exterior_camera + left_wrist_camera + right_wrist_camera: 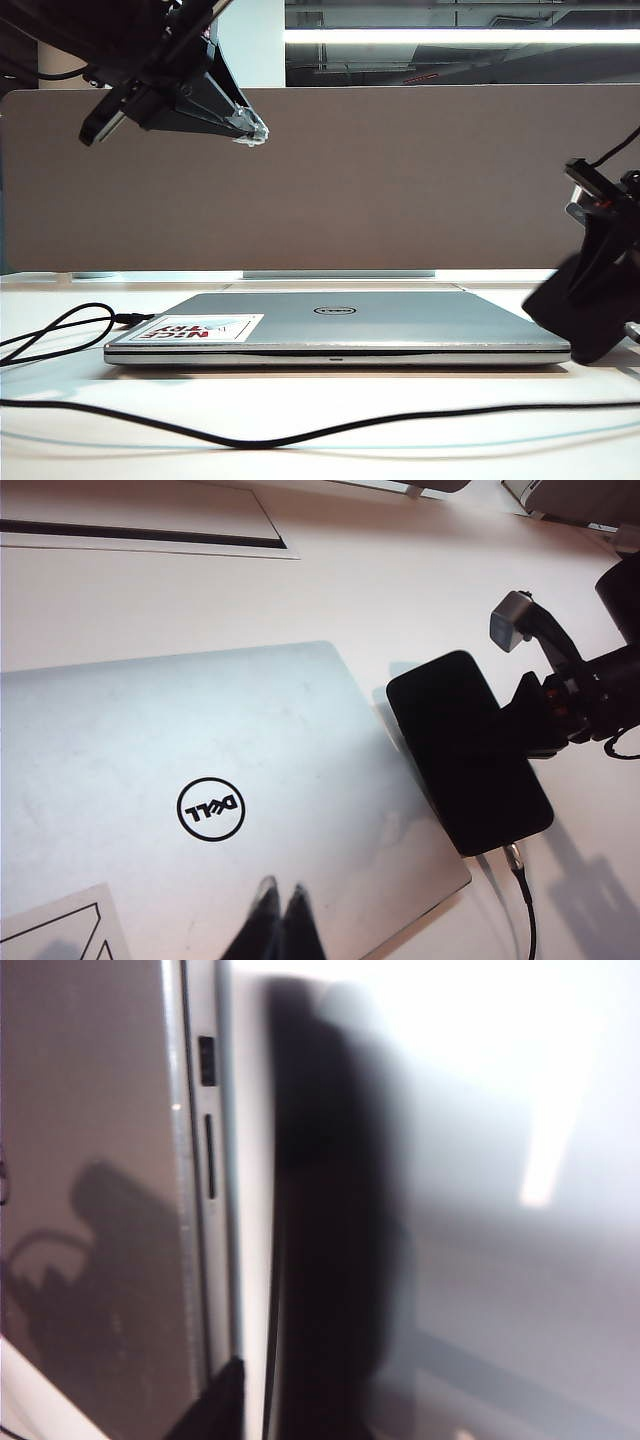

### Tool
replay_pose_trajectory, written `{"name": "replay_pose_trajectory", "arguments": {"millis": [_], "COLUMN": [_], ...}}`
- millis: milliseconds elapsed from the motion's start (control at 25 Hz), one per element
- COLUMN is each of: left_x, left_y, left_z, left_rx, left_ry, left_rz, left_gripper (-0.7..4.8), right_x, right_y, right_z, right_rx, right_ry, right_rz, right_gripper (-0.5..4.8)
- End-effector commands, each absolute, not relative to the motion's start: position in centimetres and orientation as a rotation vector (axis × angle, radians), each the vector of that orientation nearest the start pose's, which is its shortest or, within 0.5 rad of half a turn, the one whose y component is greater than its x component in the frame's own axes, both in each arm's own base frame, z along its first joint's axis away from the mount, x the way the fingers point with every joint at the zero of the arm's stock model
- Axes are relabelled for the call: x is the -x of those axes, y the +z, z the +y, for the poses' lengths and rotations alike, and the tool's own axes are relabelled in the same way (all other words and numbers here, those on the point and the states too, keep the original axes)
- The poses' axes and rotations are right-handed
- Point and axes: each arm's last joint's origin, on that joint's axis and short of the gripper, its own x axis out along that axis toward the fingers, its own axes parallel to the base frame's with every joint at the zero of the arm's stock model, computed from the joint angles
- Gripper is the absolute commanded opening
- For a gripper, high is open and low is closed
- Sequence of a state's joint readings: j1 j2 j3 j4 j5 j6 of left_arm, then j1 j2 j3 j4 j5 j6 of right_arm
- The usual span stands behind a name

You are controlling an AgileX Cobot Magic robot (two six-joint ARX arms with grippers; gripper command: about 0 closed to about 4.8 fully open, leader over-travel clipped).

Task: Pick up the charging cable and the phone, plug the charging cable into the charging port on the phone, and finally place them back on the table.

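The black phone (465, 750) is tilted beside the silver laptop's right edge, low over the white table (400, 580); whether it rests there I cannot tell. The charging cable's silver plug (513, 857) sits in the charging port on the phone's near short edge. Its black cord (300, 437) trails across the front of the table. My right gripper (530, 715) reaches around the phone's long side. In the right wrist view one of its fingers (215, 1410) stands apart from the blurred phone (330, 1260), a white strip between them. My left gripper (282, 895) is shut and empty, high above the laptop.
A closed silver Dell laptop (340, 325) with a sticker fills the middle of the table. The cable's loose loop (60, 335) lies to its left. A brown divider panel (400, 180) runs along the back. The left arm (170, 90) hangs at the upper left.
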State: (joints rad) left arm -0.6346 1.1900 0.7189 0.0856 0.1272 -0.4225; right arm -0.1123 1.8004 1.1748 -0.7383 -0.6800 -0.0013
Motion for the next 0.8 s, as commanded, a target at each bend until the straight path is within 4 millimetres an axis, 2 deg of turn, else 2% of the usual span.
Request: {"name": "replay_pose_trajectory", "arguments": {"millis": [40,120,360,440,520,560,680,799], "left_x": [-20.5,-20.5,-20.5,-20.5,-20.5,-20.4,-19.9,-19.0], "left_y": [25.7,25.7,25.7,25.7,25.8,26.0,26.9,28.4], "left_z": [-15.5,-15.5,-15.5,-15.5,-15.5,-15.3,-14.2,-12.0], "left_rx": [0.299,0.298,0.298,0.297,0.298,0.298,0.245,0.180], "left_ry": [-0.662,-0.662,-0.662,-0.662,-0.662,-0.659,-0.655,-0.624], "left_rz": [0.518,0.519,0.519,0.520,0.519,0.509,0.466,0.401], "left_gripper": [-0.05,-0.05,-0.05,-0.05,-0.05,-0.05,-0.05,-0.05], "right_x": [-33.4,-33.8,-35.4,-35.5,-35.4,-35.1,-33.5,-30.8], "right_y": [18.3,19.0,23.6,25.1,26.4,27.4,30.4,33.8], "right_z": [-2.0,-2.1,-2.7,-2.9,-3.0,-3.0,-2.6,-1.6], "right_rx": [-0.501,-0.474,-0.328,-0.295,-0.281,-0.268,-0.225,-0.182], "right_ry": [0.467,0.439,0.304,0.258,0.239,0.225,0.197,0.213], "right_rz": [1.247,1.245,1.230,1.243,1.235,1.214,1.131,1.002], "right_gripper": [1.35,1.81,1.77,1.42,0.28,-0.06,-0.06,-0.06]}}
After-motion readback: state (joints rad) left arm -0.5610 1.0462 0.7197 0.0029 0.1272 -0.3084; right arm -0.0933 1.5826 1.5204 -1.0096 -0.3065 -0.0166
